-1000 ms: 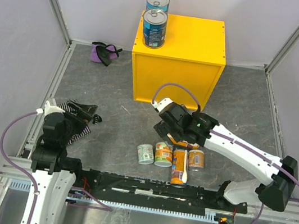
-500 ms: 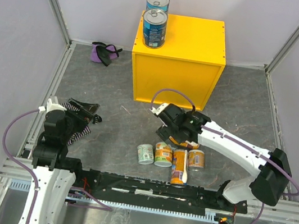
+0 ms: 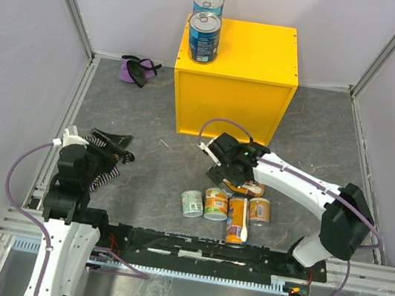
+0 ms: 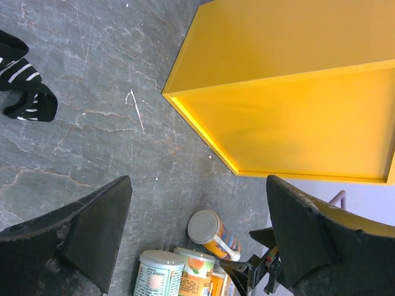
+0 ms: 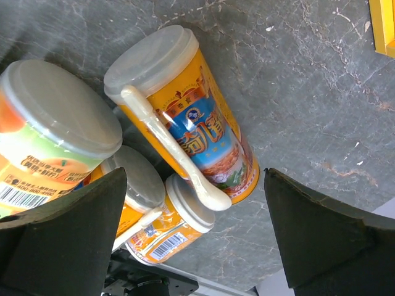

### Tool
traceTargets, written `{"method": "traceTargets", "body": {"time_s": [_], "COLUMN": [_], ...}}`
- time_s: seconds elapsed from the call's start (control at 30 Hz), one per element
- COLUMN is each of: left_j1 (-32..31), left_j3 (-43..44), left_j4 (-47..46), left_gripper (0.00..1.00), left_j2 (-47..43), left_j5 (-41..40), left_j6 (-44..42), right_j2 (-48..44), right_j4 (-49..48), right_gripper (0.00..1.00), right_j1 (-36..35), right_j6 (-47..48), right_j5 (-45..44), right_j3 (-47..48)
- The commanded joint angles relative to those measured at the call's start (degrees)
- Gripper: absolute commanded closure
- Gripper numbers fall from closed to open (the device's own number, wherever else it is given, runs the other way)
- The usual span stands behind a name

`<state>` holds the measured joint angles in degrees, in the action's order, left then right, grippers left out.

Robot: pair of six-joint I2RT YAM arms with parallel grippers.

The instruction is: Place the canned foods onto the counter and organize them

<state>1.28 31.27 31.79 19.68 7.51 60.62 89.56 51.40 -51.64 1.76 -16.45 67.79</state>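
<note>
Two blue-labelled cans [image 3: 203,38] stand one behind the other at the left edge of the yellow counter [image 3: 258,49]. On the floor in front of it lie and stand several cans: a pale-green one [image 3: 192,203], short orange ones [image 3: 216,203], and a tall orange one with a white spoon [image 3: 237,220]. My right gripper [image 3: 229,177] hangs open just above another tall orange spoon can [image 5: 185,117] lying on its side, its fingers either side and apart from it. My left gripper [image 4: 197,209] stands open and empty at the left, far from the cans.
A striped cloth [image 3: 104,171] lies under the left arm. A purple cloth bundle [image 3: 138,69] sits at the back left by the wall. Grey walls close in three sides, and a rail [image 3: 189,248] runs along the near edge.
My right gripper has shifted slightly left and settled lower over the lying cans, its elbow swinging in. The left arm and all cans are as before.
</note>
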Motion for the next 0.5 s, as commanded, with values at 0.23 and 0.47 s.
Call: {"method": "traceTargets", "body": {"time_s": [0.23, 0.47], "left_j1": [0.3, 0.3], "left_j3": [-0.3, -1.1], "left_j4": [-3.1, -3.1], "left_gripper": [0.05, 0.05], "left_j2": [-1.0, -0.9], "left_j5": [0.2, -0.5], "left_j6": [2.2, 2.2], "right_j2": [4.7, 8.0], "right_j4": [-3.2, -4.1], "right_gripper": [0.01, 0.03], "right_j1": [2.7, 3.2], "right_j6": [4.8, 5.2], "right_j5": [2.4, 4.6], "right_j3": [1.0, 2.8]}}
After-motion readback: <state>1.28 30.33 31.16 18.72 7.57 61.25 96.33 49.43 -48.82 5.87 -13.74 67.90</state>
